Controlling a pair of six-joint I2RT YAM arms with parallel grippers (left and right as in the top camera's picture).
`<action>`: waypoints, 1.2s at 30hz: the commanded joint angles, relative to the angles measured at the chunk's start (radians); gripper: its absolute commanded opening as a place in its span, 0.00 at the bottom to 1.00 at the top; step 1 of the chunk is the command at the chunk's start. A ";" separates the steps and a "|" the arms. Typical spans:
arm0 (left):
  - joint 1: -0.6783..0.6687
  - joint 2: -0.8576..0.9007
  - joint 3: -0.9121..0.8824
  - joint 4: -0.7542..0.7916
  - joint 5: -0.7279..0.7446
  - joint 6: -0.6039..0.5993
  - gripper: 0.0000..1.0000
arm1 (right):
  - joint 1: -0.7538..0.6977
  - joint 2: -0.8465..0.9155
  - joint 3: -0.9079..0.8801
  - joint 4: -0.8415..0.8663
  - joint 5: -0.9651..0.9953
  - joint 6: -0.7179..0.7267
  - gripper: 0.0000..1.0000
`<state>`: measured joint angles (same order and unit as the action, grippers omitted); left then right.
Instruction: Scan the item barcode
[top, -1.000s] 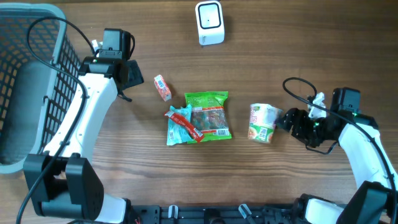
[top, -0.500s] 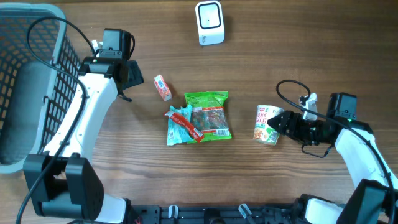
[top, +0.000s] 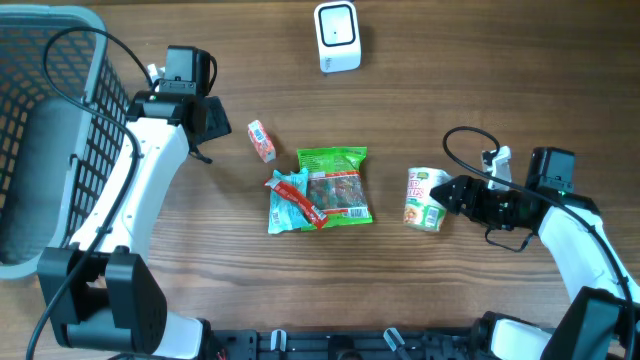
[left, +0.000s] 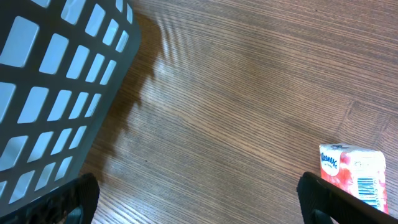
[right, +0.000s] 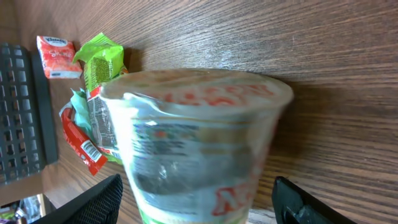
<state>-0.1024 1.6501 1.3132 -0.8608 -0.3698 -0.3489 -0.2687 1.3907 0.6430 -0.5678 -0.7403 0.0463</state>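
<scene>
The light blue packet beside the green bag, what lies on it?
A narrow red wrapper lies diagonally across the light blue plastic packet. Whatever is printed beneath the wrapper is covered.

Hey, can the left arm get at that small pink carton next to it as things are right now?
Probably yes. The left gripper is open, and the small pink carton lies close by on bare table, with nothing between them.

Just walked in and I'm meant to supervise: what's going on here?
The right hand holds a green-and-white noodle cup on the right of the wooden table. The left hand hangs open beside a small pink carton. The white scanner sits at the far edge, with nothing presented to it yet.
</scene>
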 joint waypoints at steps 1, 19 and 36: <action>0.003 -0.006 -0.001 0.001 -0.013 0.012 1.00 | 0.004 0.011 -0.032 0.043 -0.019 -0.018 0.76; 0.003 -0.005 -0.001 0.001 -0.013 0.012 1.00 | -0.021 0.011 -0.058 0.106 0.013 0.013 0.84; 0.003 -0.006 -0.001 0.001 -0.013 0.012 1.00 | -0.092 0.002 -0.011 0.058 -0.093 -0.025 0.81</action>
<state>-0.1024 1.6501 1.3132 -0.8604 -0.3698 -0.3489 -0.3492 1.3914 0.6056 -0.4911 -0.8082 0.0452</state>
